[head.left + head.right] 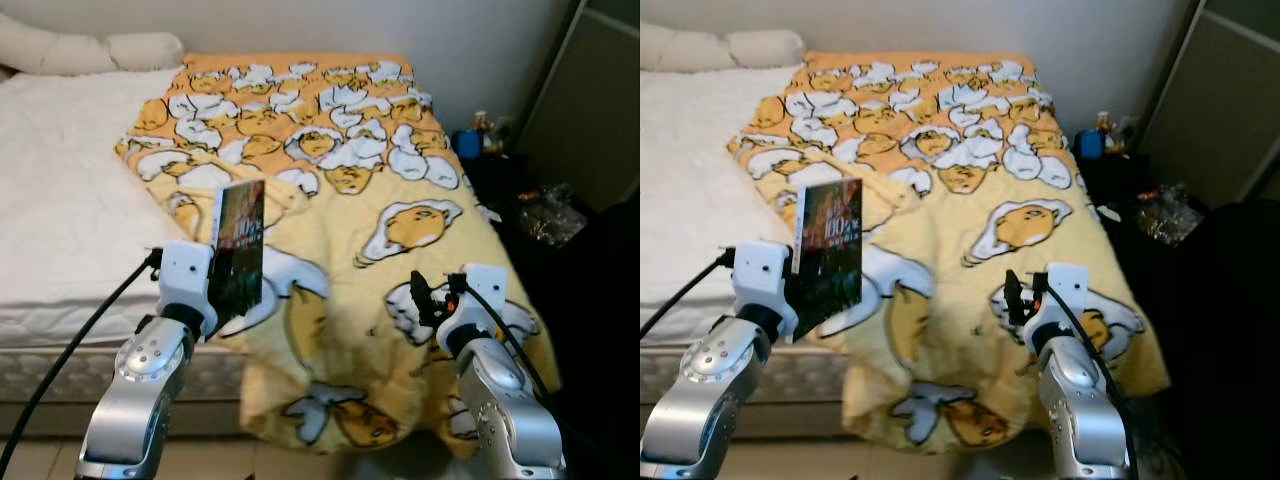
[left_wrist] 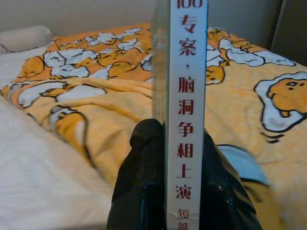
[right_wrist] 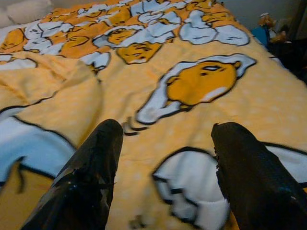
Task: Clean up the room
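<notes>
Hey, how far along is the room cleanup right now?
Partly along. In hand: the left gripper is shut on a book, held upright above the yellow blanket. The right gripper is open over the blanket. Left: putting the book away, straightening the rumpled blanket, and the clutter beside the bed.

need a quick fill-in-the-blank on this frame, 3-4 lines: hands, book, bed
1. The left hand is shut on an upright dark-covered paperback ____.
2. The right hand holds nothing; its black fingers stand ____ above the blanket.
3. The yellow blanket printed with cartoon eggs lies over a white ____.
4. The beige pillows lie at the bed's ____ end, against the wall.

Missing words: book; open; mattress; far
</notes>
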Available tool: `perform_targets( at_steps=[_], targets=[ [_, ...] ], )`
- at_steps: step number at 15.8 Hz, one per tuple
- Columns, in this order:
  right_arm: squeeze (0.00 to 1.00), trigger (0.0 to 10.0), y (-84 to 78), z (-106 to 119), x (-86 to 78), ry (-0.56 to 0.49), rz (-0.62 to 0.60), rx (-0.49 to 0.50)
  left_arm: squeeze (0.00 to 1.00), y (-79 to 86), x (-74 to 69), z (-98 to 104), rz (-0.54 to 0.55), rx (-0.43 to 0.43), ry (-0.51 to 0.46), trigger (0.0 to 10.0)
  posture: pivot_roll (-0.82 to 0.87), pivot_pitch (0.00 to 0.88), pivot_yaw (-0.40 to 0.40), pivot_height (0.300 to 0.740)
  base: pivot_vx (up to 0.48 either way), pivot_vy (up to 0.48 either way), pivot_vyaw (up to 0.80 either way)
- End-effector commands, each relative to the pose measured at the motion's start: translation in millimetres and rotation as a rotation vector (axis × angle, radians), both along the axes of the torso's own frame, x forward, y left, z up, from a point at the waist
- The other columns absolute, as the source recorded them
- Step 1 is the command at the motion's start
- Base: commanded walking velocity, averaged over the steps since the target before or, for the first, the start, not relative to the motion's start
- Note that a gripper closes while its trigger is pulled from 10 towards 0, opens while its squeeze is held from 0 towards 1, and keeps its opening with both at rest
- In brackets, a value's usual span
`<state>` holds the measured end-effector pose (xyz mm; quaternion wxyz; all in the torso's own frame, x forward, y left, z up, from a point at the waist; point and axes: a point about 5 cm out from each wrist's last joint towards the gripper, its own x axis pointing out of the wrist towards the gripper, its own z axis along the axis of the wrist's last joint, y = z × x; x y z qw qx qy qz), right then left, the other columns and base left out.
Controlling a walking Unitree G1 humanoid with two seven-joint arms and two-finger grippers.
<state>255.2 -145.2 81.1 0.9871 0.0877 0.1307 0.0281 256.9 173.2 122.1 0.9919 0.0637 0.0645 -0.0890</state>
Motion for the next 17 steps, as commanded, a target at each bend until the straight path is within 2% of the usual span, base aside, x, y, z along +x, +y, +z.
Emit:
perform_targets(
  at_steps=[1,8,17],
  targets=[
    [0.0,10.0,6.7,4.7,2.3,-0.017,0.01,0.017,0.0,7.1,1.1,9.4,0.02,0.013,-0.04,10.0,0.0,0.0,0.023,0.74,0.0,0.465,0.0],
    [0.0,10.0,9.3,5.0,3.8,-0.033,0.037,-0.011,0.0,9.4,-3.2,6.4,0.031,0.01,-0.029,10.0,0.01,0.0,0.01,0.74,0.0,0.468,0.0],
    [0.0,10.0,10.6,7.2,6.7,-0.054,0.037,-0.031,0.0,8.9,-1.6,6.2,0.028,0.014,-0.028,10.0,0.01,0.0,0.015,0.74,0.0,0.467,0.0]
  ],
)
